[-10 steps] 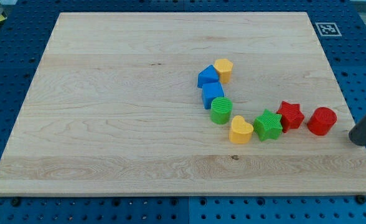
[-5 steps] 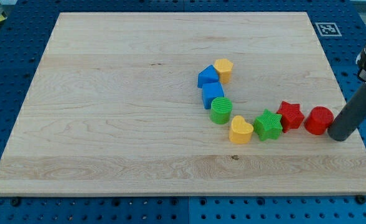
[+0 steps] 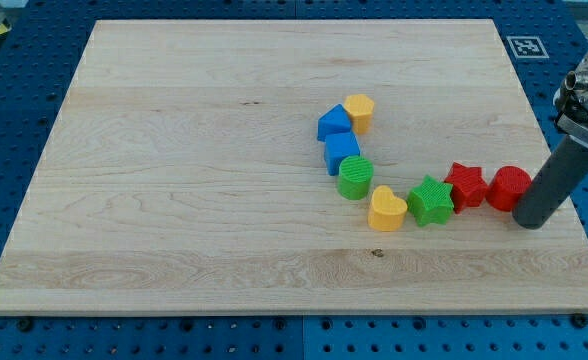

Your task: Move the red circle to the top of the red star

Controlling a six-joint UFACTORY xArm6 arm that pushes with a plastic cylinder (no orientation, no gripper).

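Resting against the right side of the red circle (image 3: 509, 188), my tip (image 3: 530, 221) has no jaws, so it holds nothing. That circle touches the red star (image 3: 466, 185) on the star's right. Counted: 2 red blocks, 2 blue blocks (image 3: 335, 123) (image 3: 341, 151), 2 green ones, a cylinder (image 3: 355, 177) and a star (image 3: 431, 200), and 2 yellow ones (image 3: 359, 112) (image 3: 386, 209). A black-and-white square marker (image 3: 525, 46) sits off the wooden board (image 3: 174, 180); no readable writing.
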